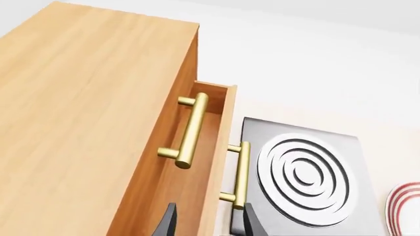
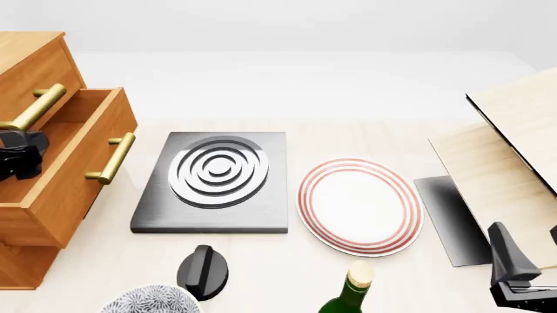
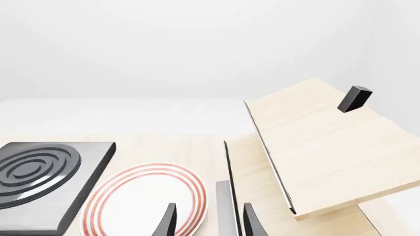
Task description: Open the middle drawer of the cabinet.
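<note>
The cabinet [image 2: 26,55] stands at the table's far left and also fills the left wrist view [image 1: 78,98]. Its middle drawer [image 2: 70,195] is pulled well out, its brass handle [image 2: 113,156] facing the hob. The top drawer's handle [image 2: 35,107] sits above it, with that drawer shut. My left gripper [image 2: 22,160] is open over the open drawer and holds nothing. In the left wrist view its fingers [image 1: 169,221] are spread, with the middle drawer's handle [image 1: 241,172] just ahead. My right gripper [image 2: 531,254] is open and empty at the front right.
A black hob plate [image 2: 213,169] with silver rings lies beside the drawer. A red-rimmed plate [image 2: 359,205], a black knob [image 2: 202,270], a green bottle [image 2: 348,297] and a patterned bowl [image 2: 148,301] stand nearby. A tilted pale board [image 2: 513,150] over a grey mat [image 2: 452,218] is at right.
</note>
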`<state>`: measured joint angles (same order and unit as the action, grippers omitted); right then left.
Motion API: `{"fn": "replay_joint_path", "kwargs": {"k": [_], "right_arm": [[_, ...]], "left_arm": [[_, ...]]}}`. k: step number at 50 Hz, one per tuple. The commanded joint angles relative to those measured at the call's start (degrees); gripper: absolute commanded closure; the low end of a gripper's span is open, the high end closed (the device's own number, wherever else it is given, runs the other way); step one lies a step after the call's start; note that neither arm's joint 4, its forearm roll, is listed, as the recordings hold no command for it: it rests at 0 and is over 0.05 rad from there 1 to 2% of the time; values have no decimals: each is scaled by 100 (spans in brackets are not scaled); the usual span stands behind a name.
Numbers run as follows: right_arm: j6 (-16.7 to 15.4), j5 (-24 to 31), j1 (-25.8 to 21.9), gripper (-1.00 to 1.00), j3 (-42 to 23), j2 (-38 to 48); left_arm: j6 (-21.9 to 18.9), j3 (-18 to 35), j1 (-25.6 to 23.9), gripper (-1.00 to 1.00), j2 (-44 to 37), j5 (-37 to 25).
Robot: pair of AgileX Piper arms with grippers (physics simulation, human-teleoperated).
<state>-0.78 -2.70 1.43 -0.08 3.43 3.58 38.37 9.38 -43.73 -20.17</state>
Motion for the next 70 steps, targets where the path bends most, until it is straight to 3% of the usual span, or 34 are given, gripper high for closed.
{"fn": "replay_joint_path", "kwargs": {"k": [1,47,70], "right_arm": [[16,77,-19,-100,-1,-94],[28,84,-16,-100,0,-104],[23,75,-17,-100,0,-94]], "left_arm": [[270,-93,-110,-100,-176,146],[231,-340,11,-100,-660,609],[476,-548,-187,-100,-865,748]]}}
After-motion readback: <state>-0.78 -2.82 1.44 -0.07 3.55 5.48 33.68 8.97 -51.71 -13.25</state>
